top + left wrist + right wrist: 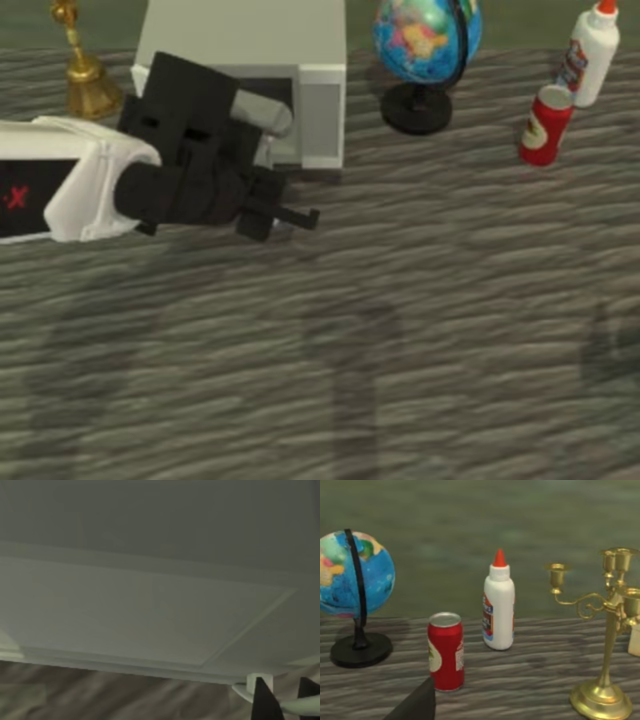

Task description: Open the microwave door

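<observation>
Left claw [282,700] is right at the microwave door [150,615], fingers straddling its handle [260,692], slightly apart. Right claw: can't tell.

Left arm [190,160] over microwave [250,60] front; globe [427,40], red can [545,124] right.

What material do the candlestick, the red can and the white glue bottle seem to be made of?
Candlestick: probably polished brass, gold with bright highlights. Red can: likely painted metal, with a silvery top rim. Glue bottle: apparently smooth white plastic, with an orange cap.
</observation>
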Controlling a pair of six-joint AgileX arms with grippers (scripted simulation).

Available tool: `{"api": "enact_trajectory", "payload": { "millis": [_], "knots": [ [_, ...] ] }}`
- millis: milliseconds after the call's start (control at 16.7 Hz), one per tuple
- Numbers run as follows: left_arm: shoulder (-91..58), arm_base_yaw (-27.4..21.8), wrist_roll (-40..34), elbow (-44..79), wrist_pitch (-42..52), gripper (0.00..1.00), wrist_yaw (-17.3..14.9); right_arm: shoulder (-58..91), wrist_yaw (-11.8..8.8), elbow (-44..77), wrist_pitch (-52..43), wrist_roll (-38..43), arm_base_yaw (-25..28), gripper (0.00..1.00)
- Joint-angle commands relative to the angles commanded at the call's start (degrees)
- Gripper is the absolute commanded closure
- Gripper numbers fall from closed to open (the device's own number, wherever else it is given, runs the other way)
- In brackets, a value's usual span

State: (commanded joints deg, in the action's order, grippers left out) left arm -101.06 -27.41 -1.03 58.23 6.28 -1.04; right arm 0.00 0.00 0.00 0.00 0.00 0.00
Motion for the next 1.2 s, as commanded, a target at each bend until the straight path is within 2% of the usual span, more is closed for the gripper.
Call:
{"api": "enact_trajectory", "payload": {
  "millis": [960, 1200],
  "knots": [
    [0.0, 0.0, 0.0, 0.0, 0.0, 1.0, 0.0, 0.0, 0.0, 0.0, 0.0, 0.0, 0.0, 0.0],
    [0.43, 0.17, 0.93, -0.54, 0.05, 1.0, -1.28, 0.0, 0.0, 0.0, 0.0, 0.0, 0.0, 0.0]
  ]
}}
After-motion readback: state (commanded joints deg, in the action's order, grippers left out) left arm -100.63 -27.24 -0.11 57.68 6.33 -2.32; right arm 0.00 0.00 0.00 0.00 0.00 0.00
